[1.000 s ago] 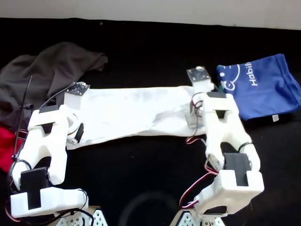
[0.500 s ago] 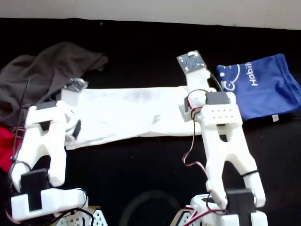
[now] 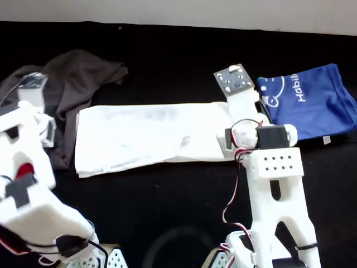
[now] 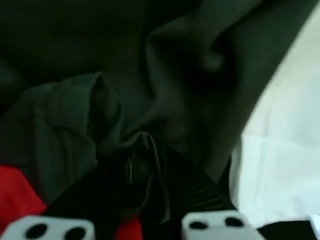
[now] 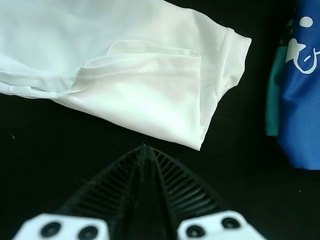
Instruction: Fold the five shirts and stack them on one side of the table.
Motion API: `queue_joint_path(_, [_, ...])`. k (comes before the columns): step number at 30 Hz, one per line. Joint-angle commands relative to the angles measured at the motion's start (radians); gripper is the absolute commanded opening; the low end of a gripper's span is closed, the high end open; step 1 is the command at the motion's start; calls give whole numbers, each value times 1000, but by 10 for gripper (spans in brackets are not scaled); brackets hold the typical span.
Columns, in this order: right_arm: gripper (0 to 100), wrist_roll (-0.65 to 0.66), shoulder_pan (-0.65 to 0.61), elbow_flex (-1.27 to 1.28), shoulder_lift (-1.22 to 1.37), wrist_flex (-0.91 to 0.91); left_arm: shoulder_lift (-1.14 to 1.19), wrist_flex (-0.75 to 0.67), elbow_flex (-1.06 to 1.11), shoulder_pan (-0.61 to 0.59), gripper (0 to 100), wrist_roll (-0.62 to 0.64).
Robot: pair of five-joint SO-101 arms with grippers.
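Folded white shirt [image 3: 145, 137], right hand [image 5: 144, 149] closed

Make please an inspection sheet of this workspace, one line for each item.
Surface: black table, carrying the shirts.
Job's things: white shirt folded to a long strip in the middle; blue shirt folded, at one end; grey shirt crumpled at the other end; red shirt beside the grey one.
Clutter: nothing seen.
Grippers: right gripper shut, empty, just short of the white shirt's edge; left gripper over the grey shirt.
Cables: wires hang beside the right arm, off the shirts.
Surroundings: pale wall behind the table.
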Motion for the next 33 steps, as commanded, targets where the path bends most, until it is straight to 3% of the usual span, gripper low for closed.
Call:
queue_joint_path(1, [6,8,-8,-2,-38,15,189,-14,-219,-81,107,8])
queue_joint_path(11, [6,3,-10,101,-48,13,545,-12,-869,-332,107,-41])
queue_joint_path(15, [6,2,-10,101,-50,15,610,140,-1072,-344,107,-64])
queue_joint_path(21, [6,2,-12,107,-127,21,611,425,-1371,-300,111,9])
queue_joint_path(27, [6,8,-12,111,-314,134,613,729,-1630,-168,112,15])
queue_joint_path(33, [6,8,-10,165,-378,162,584,783,-1666,-42,114,127])
